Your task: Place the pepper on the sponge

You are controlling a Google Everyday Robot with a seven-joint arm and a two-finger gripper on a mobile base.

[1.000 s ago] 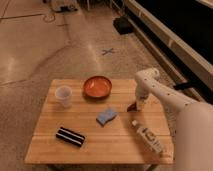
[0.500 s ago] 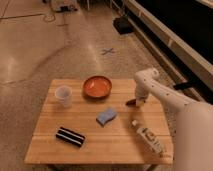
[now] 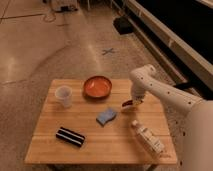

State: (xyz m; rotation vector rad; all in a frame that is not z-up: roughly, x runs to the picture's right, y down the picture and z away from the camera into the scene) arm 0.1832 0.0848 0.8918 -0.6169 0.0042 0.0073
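Two items lie nearest on the wooden bench (image 3: 112, 146): a black striped block (image 3: 70, 136) and a white bottle (image 3: 147, 139) on its side. Past them, the blue sponge (image 3: 106, 116) carries nothing; the claw (image 3: 129, 102), clamped on the pepper (image 3: 126, 104), has edged left, now just beside it, so delivery looks close. Behind: clear cup (image 3: 63, 95), orange bowl (image 3: 97, 86), then concrete floor (image 3: 40, 45) with a taped cross (image 3: 107, 51).

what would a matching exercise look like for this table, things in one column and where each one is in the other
Things:
1. light blue sponge
2. orange bowl
3. clear cup
4. claw

Places:
a. far side of the table, near the middle
b. over the right side, holding the pepper
c. centre of the tabletop
d. far left, beside the bowl

Pairs: 1-c, 2-a, 3-d, 4-b
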